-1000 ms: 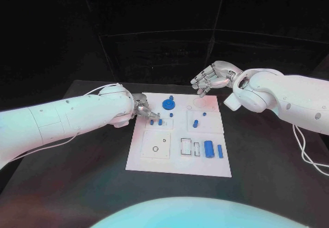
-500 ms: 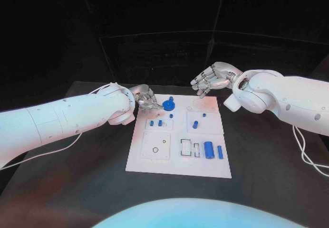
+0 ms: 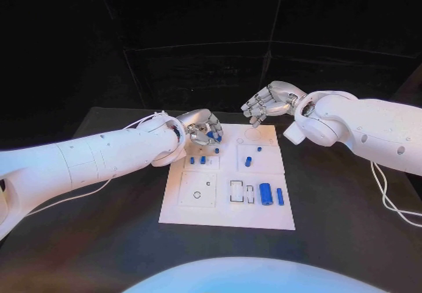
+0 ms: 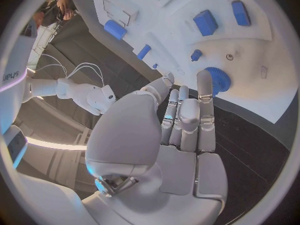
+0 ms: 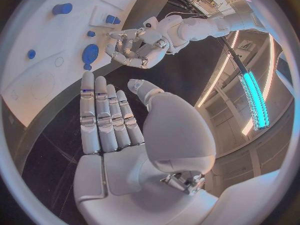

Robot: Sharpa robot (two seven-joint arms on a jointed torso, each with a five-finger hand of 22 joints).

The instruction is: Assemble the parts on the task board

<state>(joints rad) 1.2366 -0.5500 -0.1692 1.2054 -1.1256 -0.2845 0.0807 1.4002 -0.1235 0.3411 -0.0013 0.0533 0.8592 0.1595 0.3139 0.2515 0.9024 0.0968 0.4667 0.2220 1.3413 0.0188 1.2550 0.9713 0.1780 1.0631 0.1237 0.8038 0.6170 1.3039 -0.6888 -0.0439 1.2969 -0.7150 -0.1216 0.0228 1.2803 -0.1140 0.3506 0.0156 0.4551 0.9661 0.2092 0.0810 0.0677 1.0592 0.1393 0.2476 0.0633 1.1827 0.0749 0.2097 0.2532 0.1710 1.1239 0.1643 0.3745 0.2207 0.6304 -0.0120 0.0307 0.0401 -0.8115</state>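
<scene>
I am holding my left hand [image 3: 200, 129] over the far left corner of the task board [image 3: 227, 210], its fingers [image 4: 206, 92] partly curled and gripping nothing. Just beyond their tips the blue gear [image 4: 217, 80] is standing on the board; whether a fingertip is touching it I cannot tell. Past the gear, further from those fingers, small blue parts [image 3: 197, 160] are standing in their seats, and the blue cylinder [image 3: 264, 193] is lying near the board's near right side. I am holding my right hand [image 3: 266, 103] above the board's far right corner, fingers [image 5: 103, 115] extended together and empty, clear of the board. The board is lying flat on the black bench [image 3: 105, 238].
</scene>
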